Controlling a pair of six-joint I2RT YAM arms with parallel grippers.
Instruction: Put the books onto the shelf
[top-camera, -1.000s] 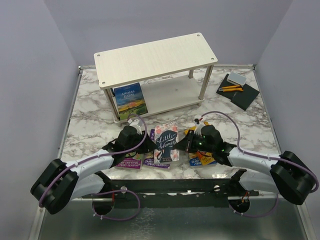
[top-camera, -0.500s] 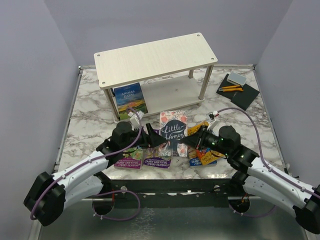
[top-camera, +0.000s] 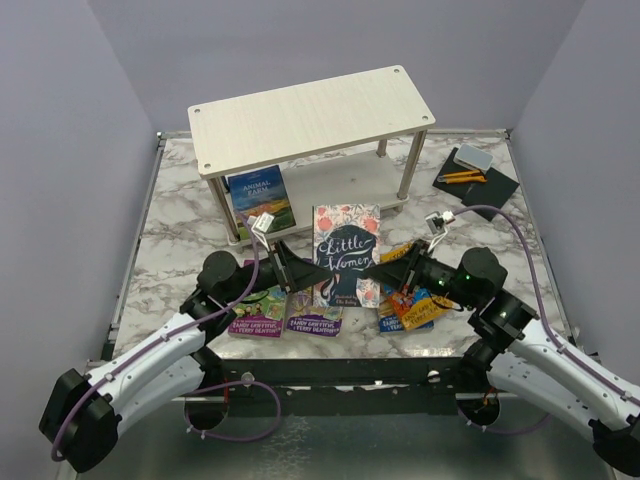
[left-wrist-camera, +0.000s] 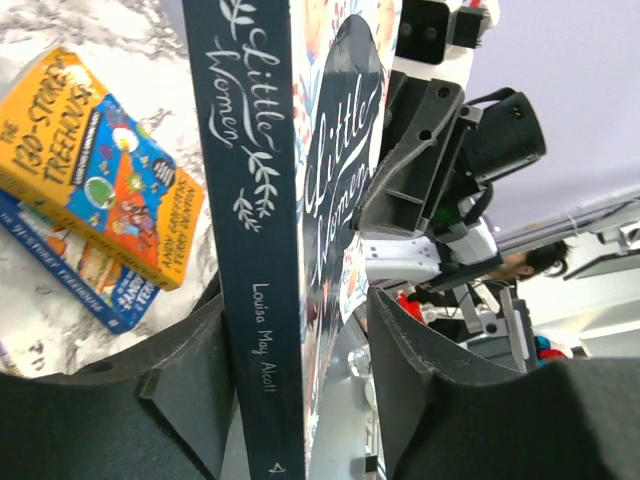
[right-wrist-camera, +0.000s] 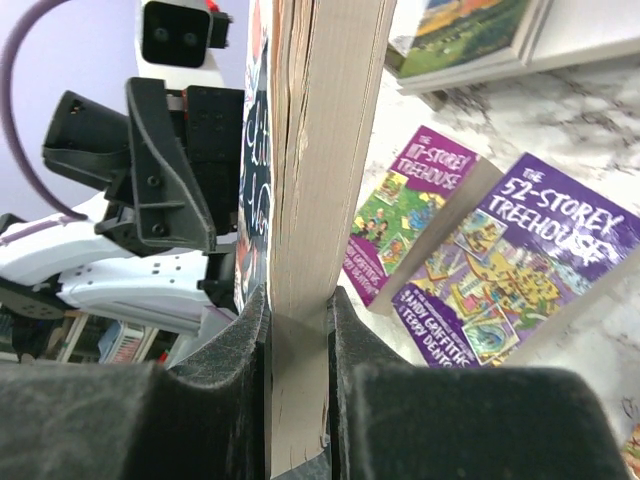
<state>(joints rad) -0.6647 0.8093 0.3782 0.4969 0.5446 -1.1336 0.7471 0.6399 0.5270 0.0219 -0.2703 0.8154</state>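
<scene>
Little Women (top-camera: 346, 255) has come up off the table (top-camera: 180, 250) since a second ago. It was lying low between my two arms, and now it is held up high, tilted with its cover facing up, and is closer to the shelf (top-camera: 310, 115). Both arms have lifted it up. The right gripper (top-camera: 378, 270) is squeezing the page side of the book tight. The left gripper (top-camera: 312, 273) has its two fingers on either side of the spine. I can't tell from here if it is really pinching or just sitting loose around it. So the book is up in the air, in front of the bottom board of the shelf, and not on it yet. Only one book looks done so far: Animal Farm (top-camera: 260, 200) stands on the bottom board at the left end. The top board has nothing on it. Two purple Treehouse books (top-camera: 255, 318) lie flat on the table near me. An orange Treehouse book (top-camera: 412, 305) sits on a blue one at the right. There may be more under my arms, but I can't see them. I think most of the job is still left.
</scene>
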